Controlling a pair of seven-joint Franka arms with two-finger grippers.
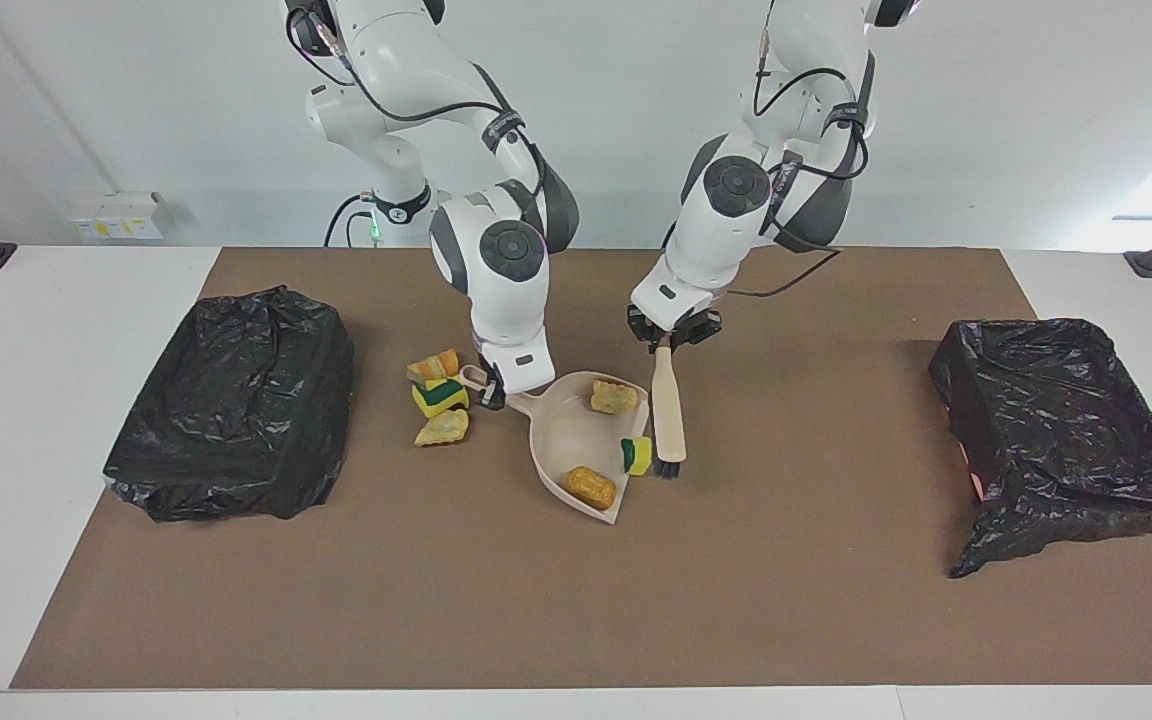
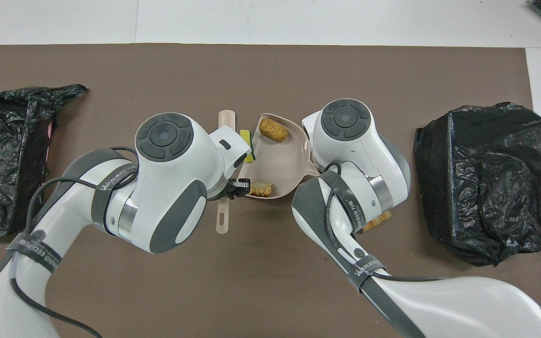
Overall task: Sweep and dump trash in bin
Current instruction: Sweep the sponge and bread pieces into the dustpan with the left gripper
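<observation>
Gripping the brush (image 1: 669, 410) handle: left claw (image 1: 673, 338), clamped tight, bristles down beside the dustpan (image 1: 561, 430). Pinching the dustpan handle: right claw (image 1: 496, 392). Lying in the pan: two trash lumps (image 1: 591, 486), with a sponge at its edge; resting on the tabletop (image 1: 786, 560) nearby, toward the right arm's end: three more (image 1: 439, 397).

White table (image 1: 26, 420) under a brown mat (image 1: 576, 600), plain pale wall (image 1: 986, 120), perhaps window daylight at one edge

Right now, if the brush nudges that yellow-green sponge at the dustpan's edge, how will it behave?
The yellow-green sponge looks small and foamy, so probably light and easily shoved. It seems to stand on edge against the dustpan rim beside the brush, so it may topple flat rather than roll.
</observation>
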